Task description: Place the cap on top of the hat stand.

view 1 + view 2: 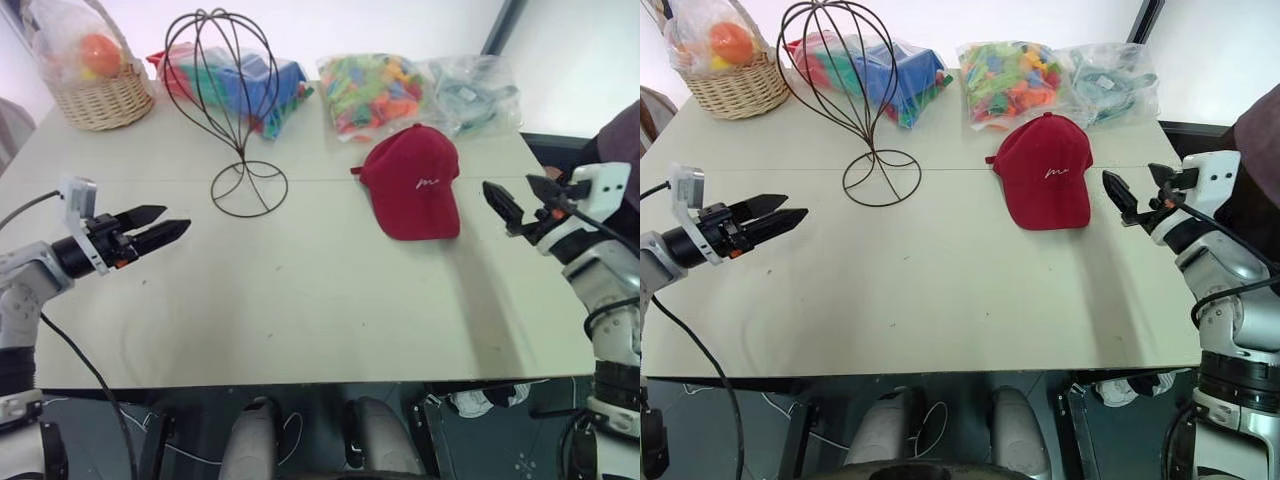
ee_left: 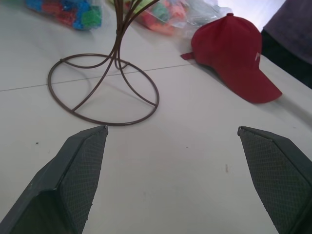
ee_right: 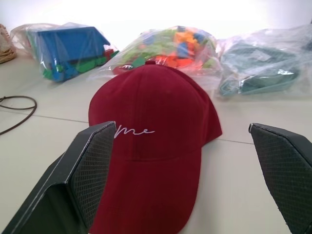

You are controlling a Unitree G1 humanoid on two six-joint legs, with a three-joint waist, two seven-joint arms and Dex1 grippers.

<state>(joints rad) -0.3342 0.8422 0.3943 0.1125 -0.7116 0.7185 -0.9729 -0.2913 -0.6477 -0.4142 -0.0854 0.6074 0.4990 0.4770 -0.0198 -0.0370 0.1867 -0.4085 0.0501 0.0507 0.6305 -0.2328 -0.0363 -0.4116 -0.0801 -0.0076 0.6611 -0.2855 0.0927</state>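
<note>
Nothing is done yet: the cap (image 1: 412,180) lies flat on the table (image 1: 300,300), at three o'clock of the bare hat stand (image 1: 225,75), while left gripper (image 1: 165,225) and right gripper (image 1: 520,198) hover spread, empty.

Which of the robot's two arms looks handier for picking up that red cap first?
Probably the right. The right pincer is open beside the cap and faces it. The left pincer, also open, sits across the table, nearer the hat stand.
</note>
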